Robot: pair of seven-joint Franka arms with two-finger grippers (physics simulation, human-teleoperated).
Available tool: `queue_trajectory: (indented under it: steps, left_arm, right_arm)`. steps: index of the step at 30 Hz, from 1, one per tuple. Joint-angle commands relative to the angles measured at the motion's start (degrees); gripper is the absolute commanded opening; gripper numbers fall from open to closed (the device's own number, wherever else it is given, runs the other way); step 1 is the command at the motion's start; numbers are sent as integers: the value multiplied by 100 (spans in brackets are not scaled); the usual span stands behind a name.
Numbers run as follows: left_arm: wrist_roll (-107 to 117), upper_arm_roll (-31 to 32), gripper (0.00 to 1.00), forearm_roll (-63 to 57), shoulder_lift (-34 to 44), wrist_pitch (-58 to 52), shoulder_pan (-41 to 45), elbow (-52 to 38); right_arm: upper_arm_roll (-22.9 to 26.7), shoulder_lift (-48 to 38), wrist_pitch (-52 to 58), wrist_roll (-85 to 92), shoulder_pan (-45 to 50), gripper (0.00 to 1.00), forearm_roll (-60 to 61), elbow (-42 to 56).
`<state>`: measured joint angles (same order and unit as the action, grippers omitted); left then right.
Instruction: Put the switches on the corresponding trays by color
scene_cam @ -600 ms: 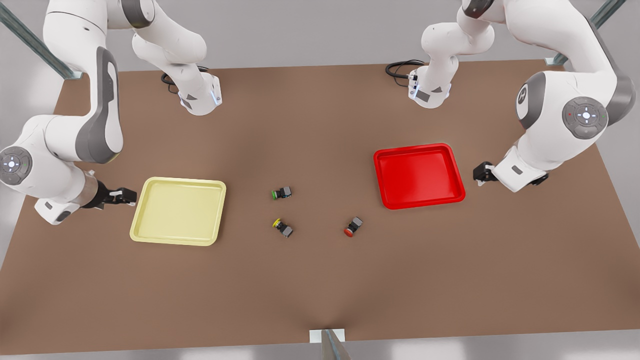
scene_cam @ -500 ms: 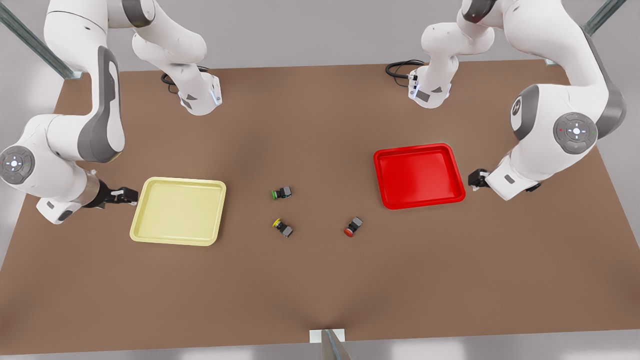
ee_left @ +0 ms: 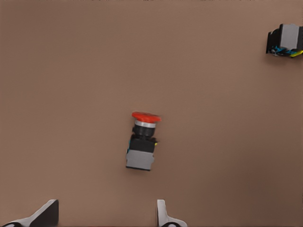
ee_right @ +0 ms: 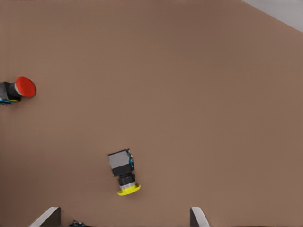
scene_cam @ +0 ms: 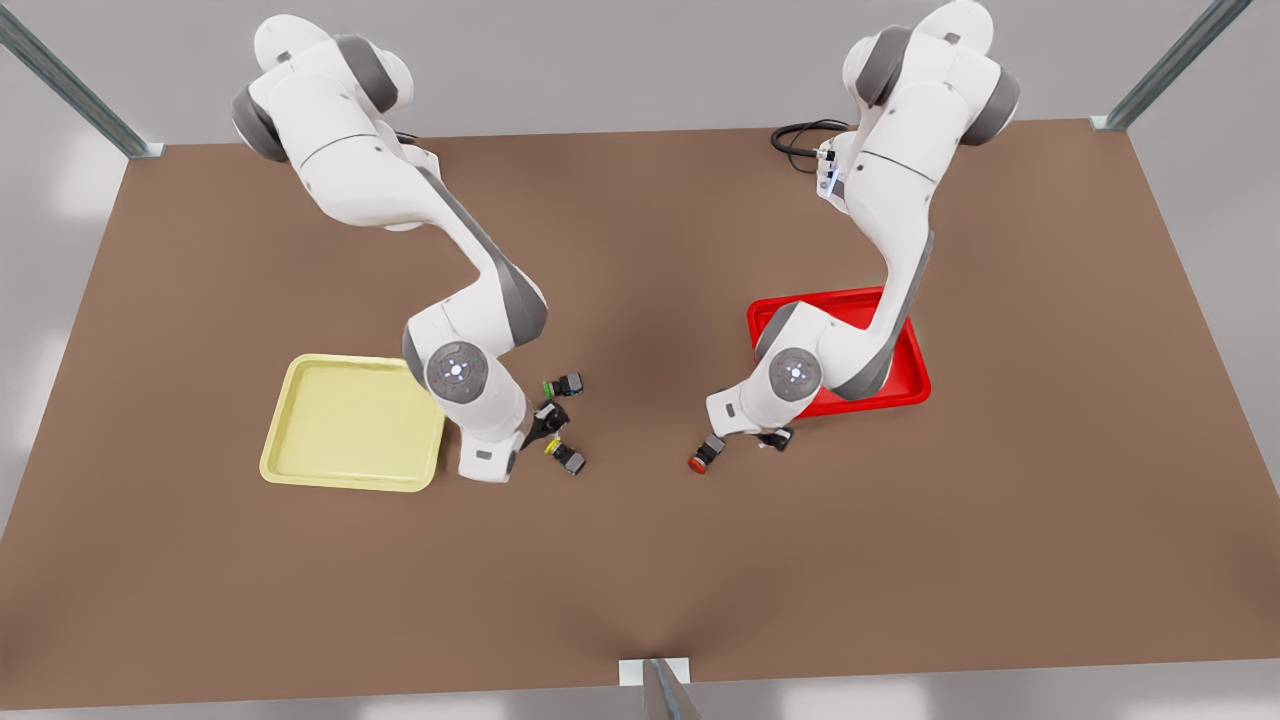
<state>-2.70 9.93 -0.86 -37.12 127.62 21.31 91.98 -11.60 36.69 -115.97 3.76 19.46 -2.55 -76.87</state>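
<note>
Switches (scene_cam: 566, 457) outside both trays (scene_cam: 350, 470)

Your two arms (scene_cam: 400, 190) are glossy white shells with dark grey bands at the joints. Each carries a round grey wrist disc (scene_cam: 456, 368) with small lit marks at its centre. A black cable (scene_cam: 797, 135) loops at one base; dark gripper hardware (scene_cam: 551, 420) tips the white links.
</note>
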Motion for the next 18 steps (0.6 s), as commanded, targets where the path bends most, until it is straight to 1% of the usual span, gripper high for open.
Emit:
queue_trajectory:
  steps: [1, 5, 7, 11, 13, 15, 18]
  left_arm:
    - [15, 0, 100, 25, -49, 61, 5, 5]
    - [130, -52, 100, -45, -384, 483, 303, 5]
    - [121, -61, 100, -591, -480, 711, 312, 13]
    - [24, -61, 100, -995, -595, 1143, 304, 5]
    - [24, -61, 100, -995, -700, 1283, 304, -48]
    - [68, -61, 100, -995, -814, 1362, 304, -57]
    - [95, -61, 100, -986, -937, 1424, 304, -110]
  right_arm:
    - [0, 66, -13, 10, 5, 100, 0, 6]
    - [0, 400, -382, 116, 250, 100, -246, -21]
    - [0, 524, -664, 54, 330, 100, -246, -64]
    - [0, 1024, -1112, -95, 444, 100, -307, -47]
    - [9, 1235, -1130, -227, 436, 100, -272, -29]
    - [62, 1323, -1639, -227, 400, 100, -316, -205]
    - [123, 1411, -1657, -192, 400, 100, -325, -205]
